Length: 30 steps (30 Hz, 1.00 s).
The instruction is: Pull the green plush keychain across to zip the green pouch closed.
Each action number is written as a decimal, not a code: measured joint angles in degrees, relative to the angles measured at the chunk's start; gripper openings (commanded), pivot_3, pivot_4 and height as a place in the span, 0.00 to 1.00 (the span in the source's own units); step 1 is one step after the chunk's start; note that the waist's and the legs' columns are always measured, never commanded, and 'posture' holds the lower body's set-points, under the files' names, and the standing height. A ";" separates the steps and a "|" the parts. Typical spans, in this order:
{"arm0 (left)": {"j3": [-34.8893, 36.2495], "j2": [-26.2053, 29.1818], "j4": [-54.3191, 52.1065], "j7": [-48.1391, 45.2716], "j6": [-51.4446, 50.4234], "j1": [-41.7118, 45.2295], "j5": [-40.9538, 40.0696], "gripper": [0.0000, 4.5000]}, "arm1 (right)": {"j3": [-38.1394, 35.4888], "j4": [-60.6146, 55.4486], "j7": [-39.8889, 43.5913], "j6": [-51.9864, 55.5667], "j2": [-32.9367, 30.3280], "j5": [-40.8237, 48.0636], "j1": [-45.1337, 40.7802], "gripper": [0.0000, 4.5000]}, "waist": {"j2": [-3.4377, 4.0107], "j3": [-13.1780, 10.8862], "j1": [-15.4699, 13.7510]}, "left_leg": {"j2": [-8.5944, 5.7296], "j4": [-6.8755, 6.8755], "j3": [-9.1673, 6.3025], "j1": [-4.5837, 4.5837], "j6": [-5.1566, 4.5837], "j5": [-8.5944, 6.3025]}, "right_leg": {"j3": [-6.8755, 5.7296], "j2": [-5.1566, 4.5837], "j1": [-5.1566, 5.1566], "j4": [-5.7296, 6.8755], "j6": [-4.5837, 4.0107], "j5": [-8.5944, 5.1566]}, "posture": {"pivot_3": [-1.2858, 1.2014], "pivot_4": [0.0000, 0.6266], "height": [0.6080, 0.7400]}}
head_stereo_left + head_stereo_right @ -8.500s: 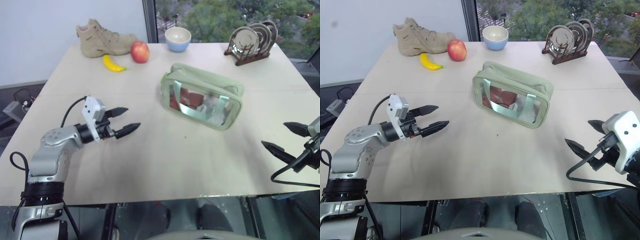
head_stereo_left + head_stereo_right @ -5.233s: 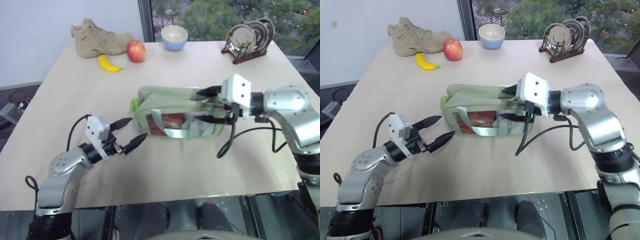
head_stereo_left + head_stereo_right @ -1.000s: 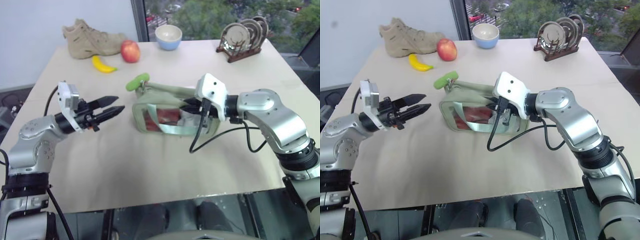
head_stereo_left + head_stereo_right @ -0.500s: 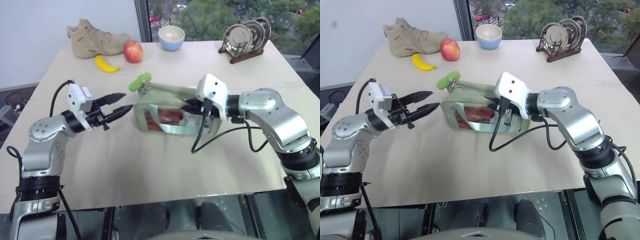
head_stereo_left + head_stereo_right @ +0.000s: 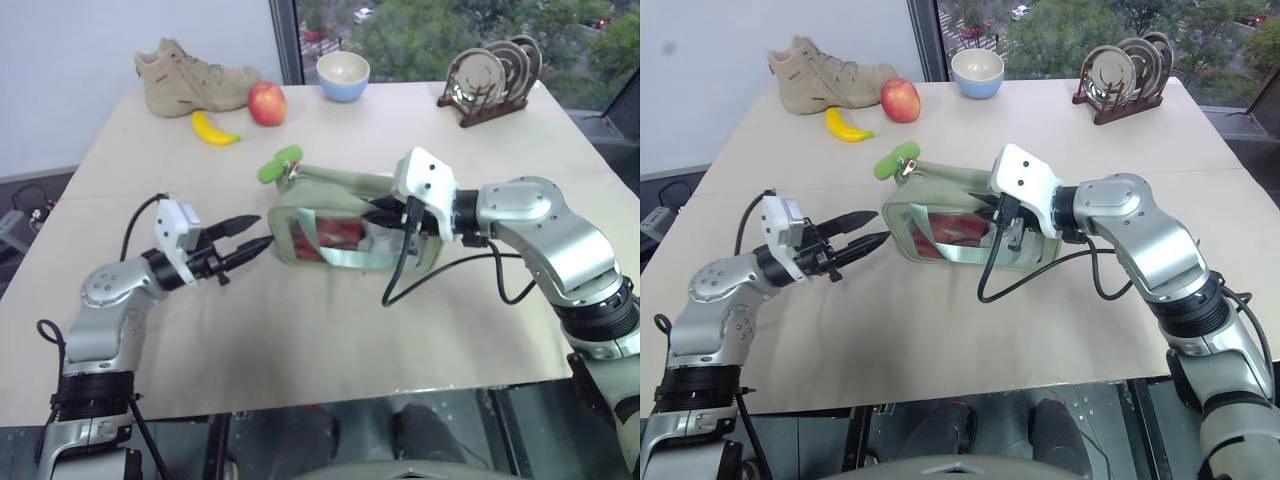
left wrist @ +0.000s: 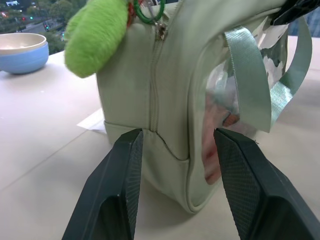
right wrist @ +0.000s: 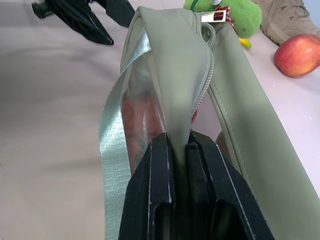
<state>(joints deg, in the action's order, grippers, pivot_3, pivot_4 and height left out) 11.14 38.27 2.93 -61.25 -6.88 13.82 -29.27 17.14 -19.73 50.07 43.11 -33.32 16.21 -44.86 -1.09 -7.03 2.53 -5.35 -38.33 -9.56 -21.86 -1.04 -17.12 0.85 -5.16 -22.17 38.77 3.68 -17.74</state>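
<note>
Two grippers work one pale sage-green soft pouch (image 5: 350,215) mid-table: my left gripper (image 5: 250,239), jaws parted and empty, hovers low beside its near end. Above that end sticks the small lime-green fuzzy plush keychain (image 5: 278,164); I should rise and pinch it squarely. My right gripper (image 7: 175,150) is clamped on the pouch's upper fabric, bracing it.

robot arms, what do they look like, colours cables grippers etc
Both arms are silver-grey metal with rounded joint housings and black bands at the joints. Each wrist carries a white boxy camera block. A loose black cable loops from each block back along the arm. The left gripper and the right gripper each have two black fingers, tapering to points, with finely ribbed inner pads.
</note>
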 measured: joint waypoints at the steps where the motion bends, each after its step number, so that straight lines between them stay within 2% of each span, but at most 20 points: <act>1: -0.49 -0.48 0.00 0.14 0.02 0.46 0.47 0.52 | 0.00 0.00 0.00 0.00 0.01 0.01 0.00 0.00 | 0.00 0.00 0.01 | 0.00 0.00 0.00 -0.01 0.00 0.00 | 0.00 0.00 0.00 0.00 0.00 0.00 | 0.52 0.24 1.00; 8: 2.64 0.05 2.24 1.27 -7.16 3.12 -4.78 0.52 | 0.01 -0.24 0.00 0.30 0.01 0.05 0.00 0.00 | 0.00 0.00 0.08 | 0.00 0.00 -0.01 0.00 0.00 0.00 | 0.00 0.01 -0.01 0.03 0.00 0.00 | 0.52 0.24 1.00; 14: 4.61 1.20 9.99 7.37 -7.23 8.91 -0.86 0.52 | 0.00 -0.39 -0.02 0.35 -0.03 0.01 0.00 0.00 | -0.04 0.02 -0.02 | -0.04 -0.04 -0.04 0.00 0.00 0.00 | -0.04 -0.02 0.00 0.02 0.00 0.00 | 0.52 0.24 1.00; 20: 2.66 -4.24 8.93 16.15 -7.11 12.10 3.29 0.52 | 0.01 -0.44 -0.03 0.39 0.44 0.11 0.00 0.00 | -0.06 0.04 0.24 | -0.05 -0.04 -0.01 -0.03 0.00 0.00 | 0.01 -0.05 0.00 0.08 0.00 0.00 | 0.52 0.24 1.00; 30: 1.92 -11.76 0.02 25.36 -9.89 13.75 2.26 0.52 | 0.01 -0.58 -0.36 0.59 0.43 0.13 0.00 0.00 | -0.09 0.05 -0.11 | -0.06 -0.08 -0.06 -0.05 0.00 0.00 | -0.03 -0.06 0.01 0.05 0.00 0.00 | 0.52 0.24 1.00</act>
<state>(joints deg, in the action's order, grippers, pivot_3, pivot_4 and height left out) 13.07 26.51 2.95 -35.90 -16.77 27.57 -27.01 17.14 -20.31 49.71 43.71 -32.89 16.35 -44.86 -1.18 -6.97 2.42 -5.41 -38.41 -9.62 -21.91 -1.04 -17.12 0.82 -5.22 -22.16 38.82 3.68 -17.74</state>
